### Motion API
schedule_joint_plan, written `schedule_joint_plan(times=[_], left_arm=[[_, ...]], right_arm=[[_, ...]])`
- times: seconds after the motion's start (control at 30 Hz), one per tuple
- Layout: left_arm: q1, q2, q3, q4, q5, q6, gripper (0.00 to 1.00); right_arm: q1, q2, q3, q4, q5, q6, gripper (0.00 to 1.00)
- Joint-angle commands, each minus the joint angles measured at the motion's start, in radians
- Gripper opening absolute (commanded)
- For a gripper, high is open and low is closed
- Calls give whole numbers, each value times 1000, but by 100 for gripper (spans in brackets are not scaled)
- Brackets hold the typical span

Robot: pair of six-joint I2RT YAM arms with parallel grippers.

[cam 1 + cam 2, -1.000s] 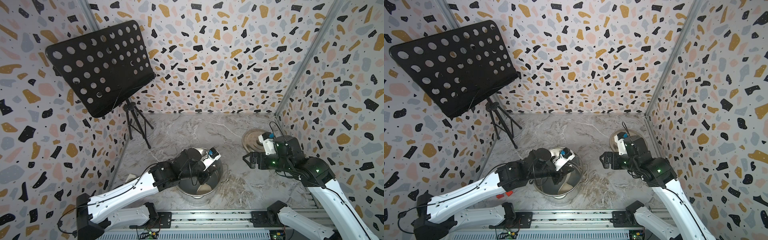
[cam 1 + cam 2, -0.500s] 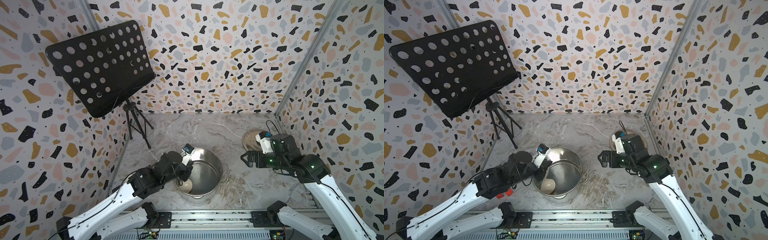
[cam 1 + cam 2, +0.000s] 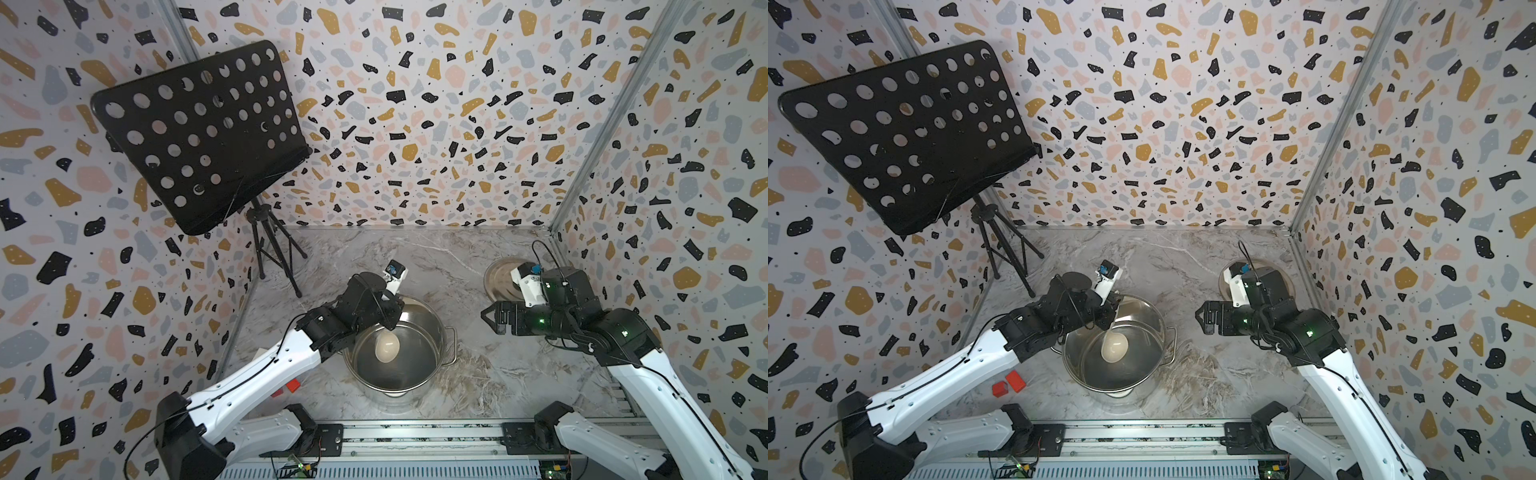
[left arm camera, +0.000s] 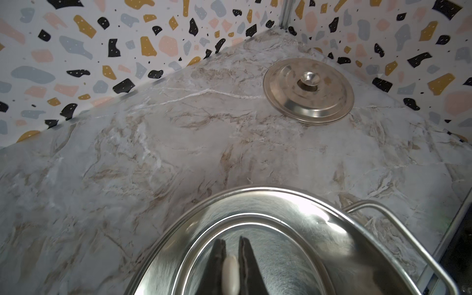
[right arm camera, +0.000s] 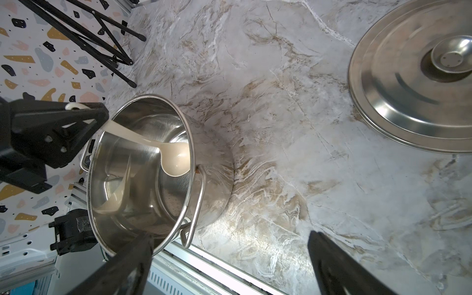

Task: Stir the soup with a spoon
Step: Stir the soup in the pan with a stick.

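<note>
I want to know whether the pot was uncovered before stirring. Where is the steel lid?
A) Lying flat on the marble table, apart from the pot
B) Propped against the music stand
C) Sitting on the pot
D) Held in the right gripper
A: the lid lies flat on the marble table, apart from the open pot, and the right gripper is open and empty.
</note>
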Motion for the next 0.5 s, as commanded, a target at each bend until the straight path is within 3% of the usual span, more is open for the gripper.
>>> schedule_joint_plan(times=[0.0, 0.27, 0.47], left_arm=[[2, 43, 71, 128, 107, 6, 0], [-95, 112, 118, 134, 191, 12, 0], [-190, 68, 81, 76, 217, 42, 0]], right_arm=[[2, -23, -4, 0, -2, -2, 100], [1, -46, -26, 1, 12, 6, 100], [1, -51, -32, -1, 16, 6, 100]])
